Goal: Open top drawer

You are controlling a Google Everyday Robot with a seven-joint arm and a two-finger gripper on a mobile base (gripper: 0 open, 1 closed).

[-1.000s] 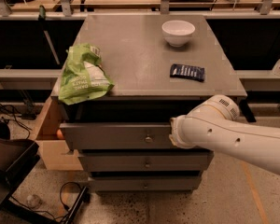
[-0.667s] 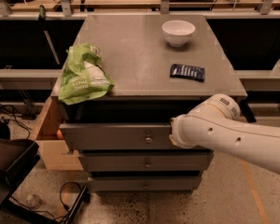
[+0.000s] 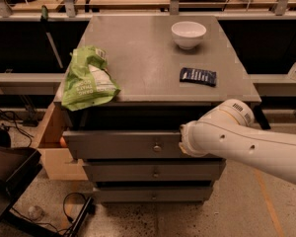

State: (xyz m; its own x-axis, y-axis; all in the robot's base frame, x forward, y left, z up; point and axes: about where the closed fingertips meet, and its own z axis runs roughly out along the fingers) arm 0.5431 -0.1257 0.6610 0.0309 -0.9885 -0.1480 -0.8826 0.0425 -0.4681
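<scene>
The top drawer (image 3: 113, 144) is the grey front just under the cabinet top, with a small round metal knob (image 3: 157, 147) at its centre. It stands pulled out a little, with a dark gap above it. My white arm (image 3: 241, 142) comes in from the right. My gripper (image 3: 184, 141) is at the drawer's front, just right of the knob, mostly hidden behind the wrist.
On the grey cabinet top (image 3: 148, 53) lie a green chip bag (image 3: 88, 80), a white bowl (image 3: 188, 33) and a dark blue packet (image 3: 198, 76). Two shorter drawer fronts (image 3: 123, 172) sit below. A wooden box drawer (image 3: 52, 147) juts out at the left. Cables (image 3: 71, 206) lie on the floor.
</scene>
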